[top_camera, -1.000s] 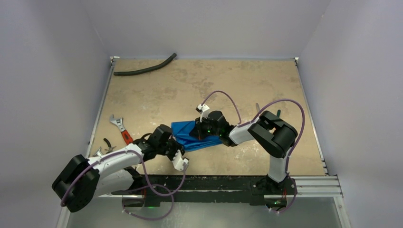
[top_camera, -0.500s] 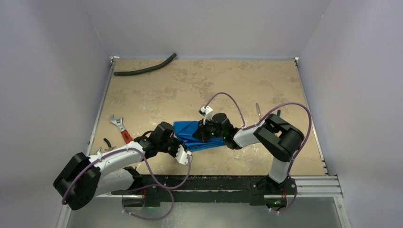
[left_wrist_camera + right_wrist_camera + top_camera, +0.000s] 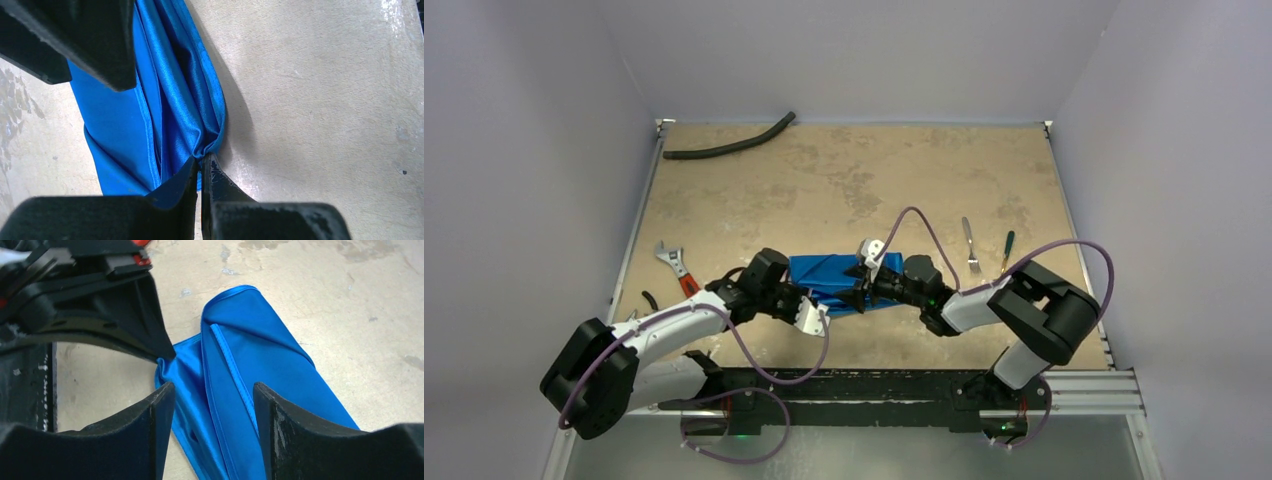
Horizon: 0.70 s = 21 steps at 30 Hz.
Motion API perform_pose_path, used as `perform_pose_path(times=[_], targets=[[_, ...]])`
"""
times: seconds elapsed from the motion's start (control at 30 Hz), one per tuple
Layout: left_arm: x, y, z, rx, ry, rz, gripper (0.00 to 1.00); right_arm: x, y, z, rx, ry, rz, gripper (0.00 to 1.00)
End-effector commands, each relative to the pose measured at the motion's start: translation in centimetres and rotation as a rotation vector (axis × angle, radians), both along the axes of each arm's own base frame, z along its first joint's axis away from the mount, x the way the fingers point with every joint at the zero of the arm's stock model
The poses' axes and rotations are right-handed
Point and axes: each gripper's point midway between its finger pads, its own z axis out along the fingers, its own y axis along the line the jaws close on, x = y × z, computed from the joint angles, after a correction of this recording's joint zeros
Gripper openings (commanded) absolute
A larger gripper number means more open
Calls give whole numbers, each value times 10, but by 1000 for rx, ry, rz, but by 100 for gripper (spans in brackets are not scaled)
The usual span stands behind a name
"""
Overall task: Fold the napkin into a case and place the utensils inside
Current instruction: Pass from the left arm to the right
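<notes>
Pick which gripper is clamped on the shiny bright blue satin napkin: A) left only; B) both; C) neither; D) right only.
A: the left gripper is shut on a bunched edge of the shiny bright blue satin napkin, while the right gripper stands open, its fingers apart on either side of the cloth.

Soft, even light comes from overhead, so the table [image 3: 844,180] looks bright and shadows on it are faint. At my left wrist the napkin [image 3: 170,100] shines in streaks along its folds and drops a dark shadow toward 3 o'clock, and glare whitens the table at 1 o'clock. My right fingers [image 3: 125,440] sit black and soft at 6 o'clock; the cloth is sharp
</notes>
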Motion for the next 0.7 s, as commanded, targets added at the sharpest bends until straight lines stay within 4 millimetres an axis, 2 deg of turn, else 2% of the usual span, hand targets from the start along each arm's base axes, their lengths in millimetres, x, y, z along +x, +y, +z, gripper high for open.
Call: perform_pose_path(times=[0.0,0.13,0.27,0.47,0.67], targets=[[1,-8,14,-52,22,-6,0,-10,8,21,60,-208,111,62],[4,-8,16,-60,21,2,0,-17,14,23,64,-286,130,63],[6,-7,19,-70,27,10,0,-22,26,14,37,-333,144,63],[10,-6,24,-86,23,19,0,-36,37,11,89,-398,160,63],[11,-4,24,-84,23,12,0,-28,43,7,96,-467,72,63]])
